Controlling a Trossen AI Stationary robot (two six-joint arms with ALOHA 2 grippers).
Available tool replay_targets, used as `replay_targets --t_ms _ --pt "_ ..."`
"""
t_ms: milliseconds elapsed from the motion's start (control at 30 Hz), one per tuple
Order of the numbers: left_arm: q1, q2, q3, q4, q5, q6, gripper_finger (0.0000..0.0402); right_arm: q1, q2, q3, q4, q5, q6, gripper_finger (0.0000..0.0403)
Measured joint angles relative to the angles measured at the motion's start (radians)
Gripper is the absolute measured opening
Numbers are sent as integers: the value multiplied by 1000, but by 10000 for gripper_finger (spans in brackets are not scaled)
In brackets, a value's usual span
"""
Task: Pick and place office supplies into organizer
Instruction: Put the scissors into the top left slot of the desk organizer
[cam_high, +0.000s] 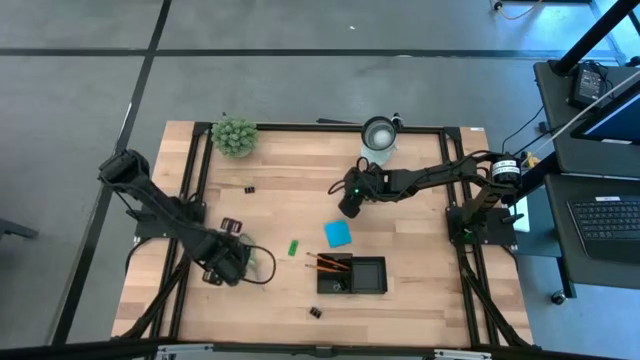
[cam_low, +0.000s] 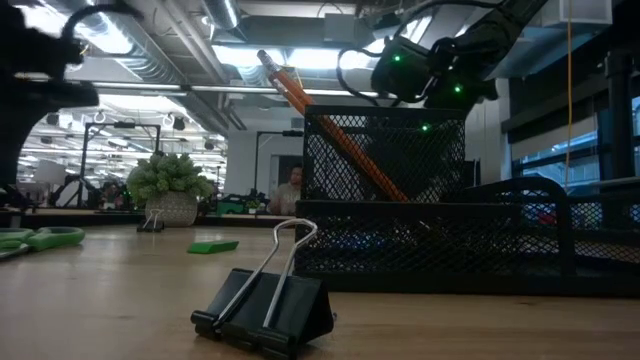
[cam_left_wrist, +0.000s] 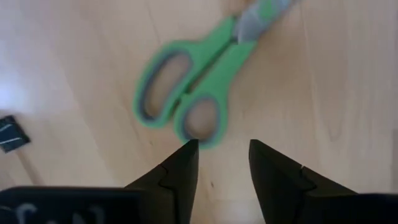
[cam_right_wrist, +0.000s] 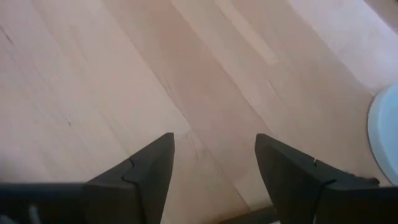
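Over the wooden surface (cam_high: 280, 195), the left gripper (cam_left_wrist: 222, 152) hovers near the left edge with its fingers parted and nothing between them, just short of the green-handled scissors (cam_left_wrist: 199, 81), which lie flat on the wood with their handles toward the fingertips. The right gripper (cam_right_wrist: 214, 146) hangs over bare boards toward the far edge, near the desk lamp, its fingers spread wide and empty. The black mesh organizer (cam_high: 352, 275) sits near the front edge, two orange-brown pencils (cam_high: 325, 263) leaning in its left compartment. A blue note pad (cam_high: 337, 234) lies just behind it, a small green block (cam_high: 293, 247) to its left, and a black binder clip (cam_low: 265, 305) in front. A fuzzy green plant ball (cam_high: 234, 136) stands at the far left corner.
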Motion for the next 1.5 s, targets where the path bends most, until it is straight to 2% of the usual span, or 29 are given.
replay_targets --t_ms 133,333,533,733,900,1000,1500 --pt "-19 0 -42 25 -10 16 149 -4 0 0 29 0 32 228" --pt "-13 0 -91 59 -32 70 145 -19 0 0 39 0 51 228" --pt "-9 0 -128 192 -35 185 136 -30 0 0 37 0 53 228" --pt "18 0 -186 216 -15 139 128 -29 0 0 36 0 53 228" --pt "50 -4 -223 247 59 153 122 -30 0 0 36 0 52 228" --pt "59 -5 -231 258 63 155 119 -30 0 0 35 0 52 228" --pt "92 4 -233 272 100 166 40 -29 0 0 35 0 47 228"
